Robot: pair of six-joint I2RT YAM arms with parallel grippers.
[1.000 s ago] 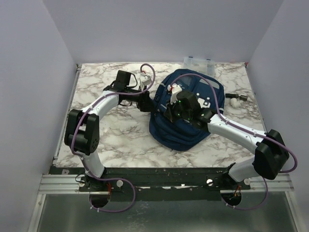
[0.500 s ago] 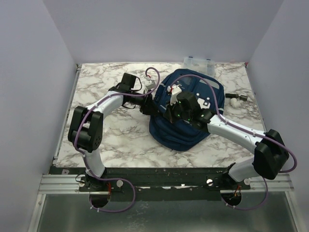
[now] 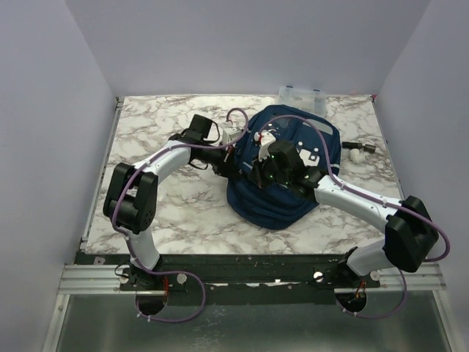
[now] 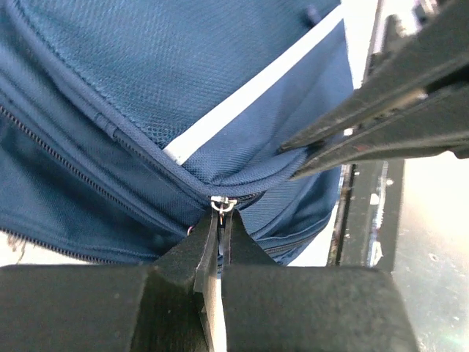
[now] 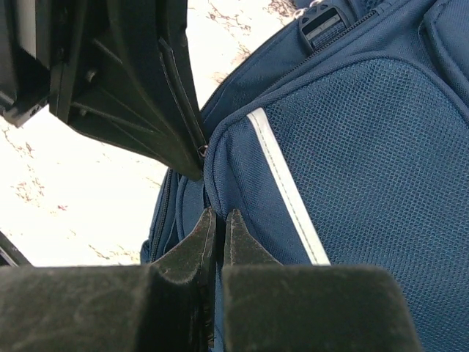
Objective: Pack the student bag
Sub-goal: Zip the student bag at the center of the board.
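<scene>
The student bag (image 3: 289, 205), navy with grey stripes, lies flat on the marble table. My left gripper (image 3: 234, 157) is at the bag's left edge. In the left wrist view it (image 4: 221, 217) is shut on the small metal zipper pull (image 4: 223, 204) where two zipper lines meet on the bag (image 4: 220, 73). My right gripper (image 3: 254, 173) sits just beside it on the bag. In the right wrist view it (image 5: 220, 217) is shut on a fold of the bag's fabric (image 5: 366, 147) next to a grey stripe. The left gripper's black fingers (image 5: 172, 125) hang just above it.
A clear plastic compartment box (image 3: 300, 94) stands at the table's back edge. A small white and dark object (image 3: 360, 148) lies to the right of the bag. Bare marble tabletop (image 3: 161, 213) lies to the left of and in front of the bag. Plain walls close in three sides.
My left gripper has dipped slightly at the bag's left edge and closed from open onto the zipper pull. The right gripper stayed shut on the fabric.
</scene>
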